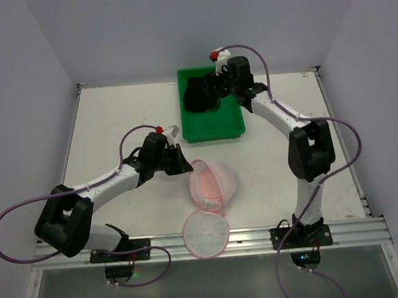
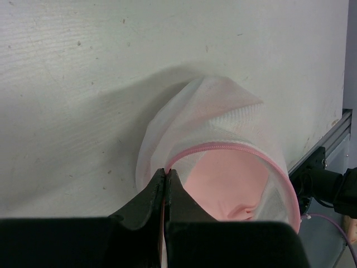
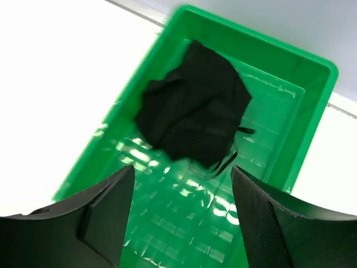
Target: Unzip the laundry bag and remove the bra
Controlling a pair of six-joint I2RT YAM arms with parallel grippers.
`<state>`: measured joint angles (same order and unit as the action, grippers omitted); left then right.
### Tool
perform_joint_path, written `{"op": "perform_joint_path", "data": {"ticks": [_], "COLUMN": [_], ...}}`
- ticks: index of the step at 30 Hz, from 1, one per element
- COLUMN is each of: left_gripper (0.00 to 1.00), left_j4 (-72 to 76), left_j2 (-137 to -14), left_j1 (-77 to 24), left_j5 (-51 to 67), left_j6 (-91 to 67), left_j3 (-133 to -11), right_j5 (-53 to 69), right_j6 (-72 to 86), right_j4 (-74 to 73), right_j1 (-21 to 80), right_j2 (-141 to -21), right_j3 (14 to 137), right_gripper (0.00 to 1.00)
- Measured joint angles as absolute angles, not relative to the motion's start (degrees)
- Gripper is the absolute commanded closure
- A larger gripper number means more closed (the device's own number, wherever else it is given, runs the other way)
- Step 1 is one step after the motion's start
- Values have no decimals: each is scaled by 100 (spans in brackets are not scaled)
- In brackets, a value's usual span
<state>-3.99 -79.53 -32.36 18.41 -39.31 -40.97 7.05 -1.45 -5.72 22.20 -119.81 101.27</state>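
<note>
- Laundry bag (image 1: pixel 212 182): unzipped on table (image 1: pixel 114 128), directly ahead of left gripper (image 2: pixel 167 174); round flap (image 1: pixel 206 235) flopped open on the near side.
- Left gripper: clamped fully shut on pink zipper trim (image 2: pixel 223 148) at the bag mouth.
- Right gripper (image 3: pixel 183 177): spread wide, gripping nothing; black bra (image 3: pixel 192 109) below and beyond its tips, inside green tray (image 3: pixel 312 67), well apart from the bag.
- Step, by the look: bra out and set down. Next probably calls for lifting the right gripper clear of the strap (image 3: pixel 226 162) and bringing it over to the bag mouth.
- Left wrist and top: pinch on trim, something pink inside. Top only: open flap. Right wrist only: empty gap between fingers (image 3: pixel 111 212).
</note>
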Motion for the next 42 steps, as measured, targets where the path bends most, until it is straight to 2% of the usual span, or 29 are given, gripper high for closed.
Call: {"op": "perform_joint_path", "data": {"ticks": [3,7,11,17,21,27,31,34,38,42], "left_gripper": [100,100,100,100,100,100,100,100,100,100], "left_j4": [-401,-399,-408,-421,-416,-410,-416,-414,-408,-410], "left_j2": [-7953,-7955,-7955,-7905,-7723,-7470,-7437,-7430,-7424,-7424], "left_j1": [-3227,-3227,-3227,-3227,-3227,-3227,-3227,-3227,-3227,-3227], "left_j5": [1841,1844,1831,1769,1747,1732,1732,1732,1732,1734], "left_j6": [-3920,-3918,-3911,-3837,-3839,-3844,-3846,-3848,-3857,-3889], "left_j3": [-4097,-4097,-4097,-4069,-3927,-3789,-3758,-3756,-3726,-3719], "right_j5": [683,670,659,445,344,-19,-167,-207,-187,-25], "right_j6": [-148,-117,163,690,969,1135,1181,1201,1192,1155], "right_j4": [-578,-484,-414,-578,-611,-679,-709,-845,-1118,-1310], "right_j1": [2530,3573,4729,5474,5610,5586,5548,5533,5529,5551], "right_j2": [-10510,-8759,-7813,-7905,-8149,-8486,-8709,-8788,-8816,-8816], "right_j3": [9006,7874,6914,5865,5424,5107,5107,5107,5107,5109], "right_gripper": [33,46,56,61,70,70,65,56,40,27]}}
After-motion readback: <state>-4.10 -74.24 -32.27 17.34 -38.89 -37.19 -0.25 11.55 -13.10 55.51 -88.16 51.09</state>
